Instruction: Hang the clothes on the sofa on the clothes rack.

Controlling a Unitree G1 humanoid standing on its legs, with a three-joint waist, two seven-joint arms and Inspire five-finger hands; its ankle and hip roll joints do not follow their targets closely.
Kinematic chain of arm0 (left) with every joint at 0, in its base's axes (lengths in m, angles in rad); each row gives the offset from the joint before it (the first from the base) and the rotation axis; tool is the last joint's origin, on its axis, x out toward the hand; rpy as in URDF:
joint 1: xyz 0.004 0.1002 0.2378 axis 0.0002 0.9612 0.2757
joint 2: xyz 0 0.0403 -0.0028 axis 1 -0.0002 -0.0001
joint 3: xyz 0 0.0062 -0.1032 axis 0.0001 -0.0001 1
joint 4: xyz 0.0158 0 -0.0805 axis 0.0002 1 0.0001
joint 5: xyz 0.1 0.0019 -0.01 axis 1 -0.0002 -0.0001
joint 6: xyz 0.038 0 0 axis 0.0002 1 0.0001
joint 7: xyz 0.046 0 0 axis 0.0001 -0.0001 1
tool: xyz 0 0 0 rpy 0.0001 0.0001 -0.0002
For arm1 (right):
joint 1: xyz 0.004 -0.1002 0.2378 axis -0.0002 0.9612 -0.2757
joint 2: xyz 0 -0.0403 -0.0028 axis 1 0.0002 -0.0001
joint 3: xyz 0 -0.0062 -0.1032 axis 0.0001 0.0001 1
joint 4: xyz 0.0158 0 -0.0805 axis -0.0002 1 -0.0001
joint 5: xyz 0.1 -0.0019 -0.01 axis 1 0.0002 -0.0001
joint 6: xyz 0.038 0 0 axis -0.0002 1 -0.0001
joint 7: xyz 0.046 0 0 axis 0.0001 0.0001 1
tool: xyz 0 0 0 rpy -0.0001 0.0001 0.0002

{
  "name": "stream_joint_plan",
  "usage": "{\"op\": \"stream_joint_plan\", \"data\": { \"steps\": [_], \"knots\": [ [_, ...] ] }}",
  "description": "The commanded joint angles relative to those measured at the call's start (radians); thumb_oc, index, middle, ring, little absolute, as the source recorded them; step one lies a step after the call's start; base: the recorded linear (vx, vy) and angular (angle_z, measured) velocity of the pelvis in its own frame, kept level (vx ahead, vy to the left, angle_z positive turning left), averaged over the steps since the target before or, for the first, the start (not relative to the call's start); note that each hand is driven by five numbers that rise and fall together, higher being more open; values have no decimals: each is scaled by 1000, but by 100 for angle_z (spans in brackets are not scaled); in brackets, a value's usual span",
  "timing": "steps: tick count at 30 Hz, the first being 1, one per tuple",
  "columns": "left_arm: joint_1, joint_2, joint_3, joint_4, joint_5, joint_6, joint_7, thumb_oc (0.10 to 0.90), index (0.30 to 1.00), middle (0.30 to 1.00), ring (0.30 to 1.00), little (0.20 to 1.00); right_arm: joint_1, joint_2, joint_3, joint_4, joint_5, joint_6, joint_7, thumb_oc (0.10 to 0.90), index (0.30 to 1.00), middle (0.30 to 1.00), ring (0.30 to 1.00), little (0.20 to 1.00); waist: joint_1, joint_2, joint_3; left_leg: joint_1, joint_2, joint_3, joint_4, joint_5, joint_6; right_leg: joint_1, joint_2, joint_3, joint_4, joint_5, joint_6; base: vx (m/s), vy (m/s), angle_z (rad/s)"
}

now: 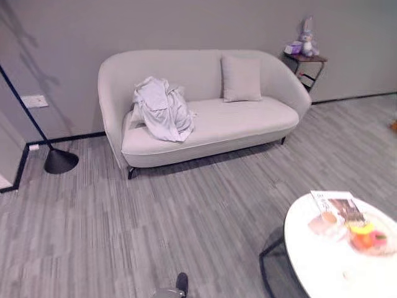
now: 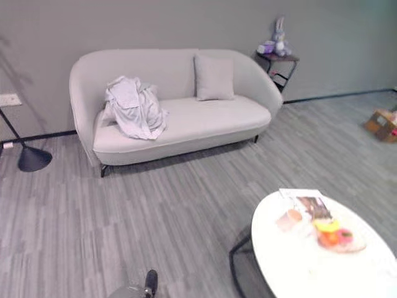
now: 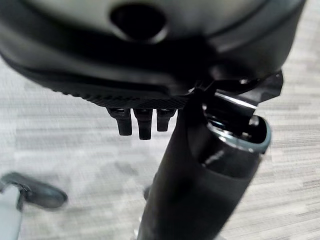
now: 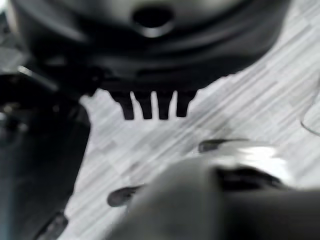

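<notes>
Left eye view: clothes [image 1: 161,110] lying crumpled on sofa [image 1: 242,121] seat. Left robot hand [image 3: 142,122] and right robot hand [image 4: 152,106] hanging relaxed, fingers straight, holding nothing.

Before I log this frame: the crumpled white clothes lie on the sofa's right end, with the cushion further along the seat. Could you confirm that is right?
Not quite. The crumpled white clothes lie on the left end of the sofa, heaped against its armrest, as the left eye view shows. The cushion does sit further along the seat, leaning against the backrest.
</notes>
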Motion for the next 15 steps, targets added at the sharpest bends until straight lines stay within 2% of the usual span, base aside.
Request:
{"op": "stream_joint_plan", "data": {
  "steps": [1, 2, 3, 4, 5, 6, 7, 8, 9, 10, 11, 12, 13, 15],
  "knots": [
    [-30, -67, -57, -11, 58, -26, -8, 800, 900, 900, 900, 900, -15, -61, -5, -67, -24, -21, 15, 800, 900, 900, 900, 900, 49, 58, -54, -29, 61, 44, -57, 34, -83, -82, -86, -18, -26, 293, 109, 461, 201, -54],
    [-38, -59, -68, -9, 71, -20, -3, 800, 900, 900, 900, 900, -19, -67, -22, -68, -20, -21, 7, 800, 900, 900, 900, 900, 27, 77, -43, 64, 47, 49, -76, -18, -50, -143, -156, -94, 185, 421, 126, 462, 200, -55],
    [-38, -60, -68, -9, 71, -20, -3, 800, 900, 900, 900, 900, -20, -67, -22, -68, -20, -21, 7, 800, 900, 900, 900, 900, 28, 79, -45, 63, 50, 50, -75, -18, -50, -144, -153, -94, 183, 423, 126, 518, 229, -31],
    [-46, -50, -79, -6, 79, -16, 0, 800, 900, 900, 900, 900, -20, -69, -32, -70, -21, -20, 2, 800, 900, 900, 900, 900, 12, 91, -39, 105, 45, 52, -83, -44, -36, -165, -188, -138, 251, 440, 124, 306, 155, -2],
    [-53, -46, -84, -7, 79, -11, 0, 800, 900, 900, 900, 900, -28, -68, -34, -75, -24, -19, -2, 800, 900, 900, 900, 900, -7, 117, -28, 154, 55, 35, -100, -60, -25, -246, -206, -161, 353, 396, 100, 309, 154, 17],
    [-53, -46, -84, -7, 79, -11, 0, 800, 900, 900, 900, 900, -28, -68, -34, -75, -24, -19, -2, 800, 900, 900, 900, 900, -7, 117, -28, 153, 55, 35, -100, -60, -25, -247, -206, -161, 353, 396, 100, 453, 67, 44],
    [-70, -44, -95, -5, 88, -14, 3, 800, 900, 900, 900, 900, -32, -59, -27, -87, -5, -21, 0, 800, 900, 900, 900, 900, -52, 147, -9, 233, 68, -18, -125, -88, -34, -358, -173, -174, 340, 237, 42, 621, -112, 99],
    [-82, -53, -117, -20, 99, -24, 3, 800, 900, 900, 900, 900, -36, -54, -15, -112, 25, -26, 1, 800, 900, 900, 900, 900, -89, 155, 2, 286, 77, -67, -130, -116, -52, -421, -135, -160, 180, 185, 28, 748, -182, 118],
    [-88, -56, -124, -26, 103, -27, 4, 800, 900, 900, 900, 900, -40, -54, -14, -118, 42, -28, -3, 800, 900, 900, 900, 900, -100, 151, 8, 300, 79, -81, -125, -132, -63, -428, -128, -150, 75, 181, 30, 601, -266, 125],
    [-95, -59, -134, -25, 113, -33, 10, 800, 900, 900, 900, 900, -46, -55, -16, -118, 58, -27, -5, 800, 900, 900, 900, 900, -115, 142, 14, 327, 78, -100, -128, -153, -77, -453, -117, -124, -93, 197, 38, 676, -317, 80],
    [-104, -65, -142, -23, 134, -39, 9, 800, 900, 900, 900, 900, -57, -59, -18, -118, 70, -19, -3, 800, 900, 900, 900, 900, -136, 129, 15, 384, 86, -135, -153, -190, -100, -479, -106, -53, -324, 251, 69, 761, -321, 59],
    [-108, -68, -141, -19, 140, -45, 11, 800, 900, 900, 900, 900, -64, -62, -17, -113, 61, -17, -3, 800, 900, 900, 900, 900, -147, 126, 16, 418, 95, -145, -165, -212, -110, -506, -101, -19, -391, 291, 87, 759, -292, 39],
    [-107, -72, -142, -18, 144, -44, 8, 800, 900, 900, 900, 900, -64, -63, -19, -109, 52, -15, 1, 800, 900, 900, 900, 900, -153, 126, 13, 445, 108, -154, -172, -224, -119, -519, -98, -12, -421, 310, 100, 528, -195, 39],
    [-106, -73, -143, -13, 157, -46, 7, 800, 900, 900, 900, 900, -58, -64, -30, -89, 48, -6, 5, 800, 900, 900, 900, 900, -160, 120, 5, 474, 123, -179, -165, -248, -127, -515, -100, 1, -420, 322, 98, 460, -213, 57]
  ]
}}
